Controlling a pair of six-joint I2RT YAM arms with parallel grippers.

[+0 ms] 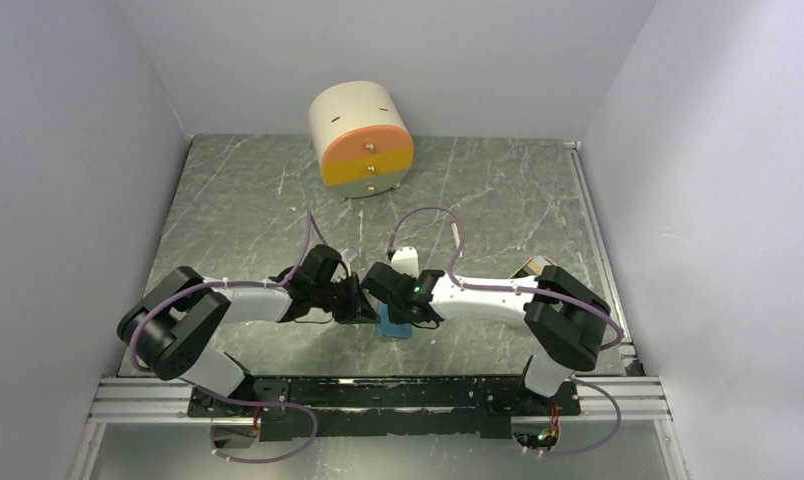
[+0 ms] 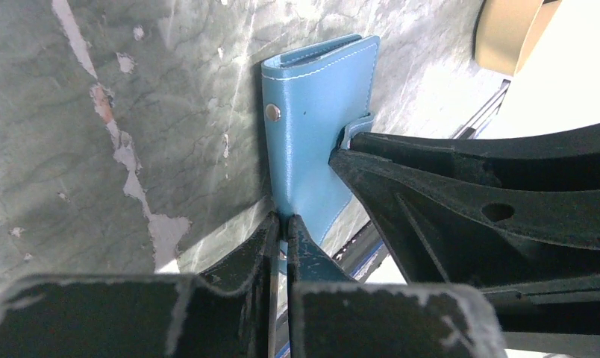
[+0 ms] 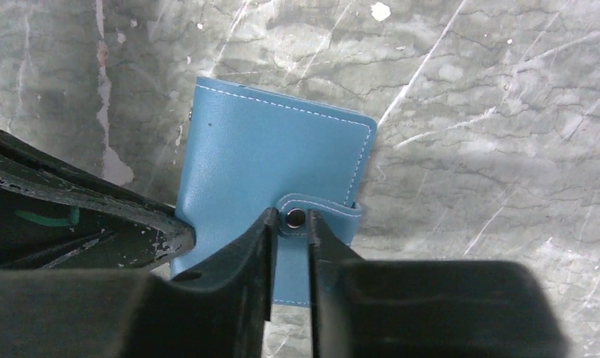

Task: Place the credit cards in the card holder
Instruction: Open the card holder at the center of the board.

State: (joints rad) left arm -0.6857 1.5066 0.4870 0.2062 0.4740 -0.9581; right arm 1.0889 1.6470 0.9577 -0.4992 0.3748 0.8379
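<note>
Blue card holder (image 3: 267, 164) is folded shut down on the scratched grey surface (image 3: 469, 112), right between our two grippers. Our left gripper (image 2: 284, 239) is resting against the holder's edge, jaws pressed together with nothing in them. Our right gripper (image 3: 289, 246) comes in from the opposite side, jaws a narrow gap apart, straddling the snap strap (image 3: 319, 212). Honestly we can't tell if it's squeezing the strap or just sitting around it. Way beyond both grippers sits the cream drum drawer unit (image 1: 363, 140).
</note>
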